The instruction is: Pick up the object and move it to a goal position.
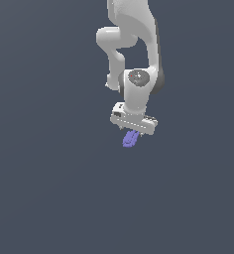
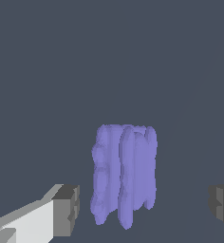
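- The white arm (image 1: 134, 44) is reaching down from the top of the exterior view, with its wrist pointing at the dark grey counter (image 1: 49, 188).
- The gripper (image 1: 133, 133) is sitting directly over the object (image 1: 131, 139), whose violet-blue end is showing just below the hand's flat white body.
- In the exterior view the object is lying on the counter near the middle of the picture, slanting slightly, with its lower end toward the exterior view's left.
- In the wrist view the object (image 2: 124, 173) is appearing as an elongated lump of several ridged lobes running side by side along its length.
- The fingers are standing wide apart: one dark grey pad (image 2: 66, 210) is showing on one side of the object and the other pad (image 2: 222, 205) on the far side, at the picture's edge.
- The object is lying in the gap between them, nearer the first pad than the second, and a strip of bare counter is showing between it and each pad, so neither is touching it.
- Whether the fingertips are reaching the counter cannot be told from either view.
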You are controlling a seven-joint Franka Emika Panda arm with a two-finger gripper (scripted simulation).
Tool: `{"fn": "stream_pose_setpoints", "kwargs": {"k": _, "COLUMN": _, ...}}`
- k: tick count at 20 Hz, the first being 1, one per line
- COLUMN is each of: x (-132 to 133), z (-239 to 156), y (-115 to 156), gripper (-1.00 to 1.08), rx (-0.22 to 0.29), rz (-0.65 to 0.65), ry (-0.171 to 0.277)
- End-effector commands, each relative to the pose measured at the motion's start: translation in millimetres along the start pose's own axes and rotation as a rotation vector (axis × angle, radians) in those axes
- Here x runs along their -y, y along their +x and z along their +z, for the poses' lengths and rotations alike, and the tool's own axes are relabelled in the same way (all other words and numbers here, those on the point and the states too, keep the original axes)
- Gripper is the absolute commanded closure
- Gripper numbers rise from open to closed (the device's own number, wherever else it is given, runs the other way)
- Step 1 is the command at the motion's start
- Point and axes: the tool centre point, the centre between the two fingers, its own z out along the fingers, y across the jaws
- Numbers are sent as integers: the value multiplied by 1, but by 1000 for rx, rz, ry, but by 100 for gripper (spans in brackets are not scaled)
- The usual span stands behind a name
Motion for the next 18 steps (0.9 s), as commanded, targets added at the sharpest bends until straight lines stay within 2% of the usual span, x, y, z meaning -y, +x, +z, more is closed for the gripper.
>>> {"fn": "stream_pose_setpoints", "kwargs": {"k": 1, "x": 0, "z": 2, "y": -3, "gripper": -92, "rx": -1, "rz": 17, "ry": 0}}
{"fn": "stream_pose_setpoints", "kwargs": {"k": 10, "x": 1, "z": 8, "y": -5, "gripper": -92, "rx": -1, "rz": 23, "ry": 0}}
{"fn": "stream_pose_setpoints", "kwargs": {"k": 18, "x": 0, "z": 43, "y": -6, "gripper": -92, "rx": -1, "rz": 25, "ry": 0}}
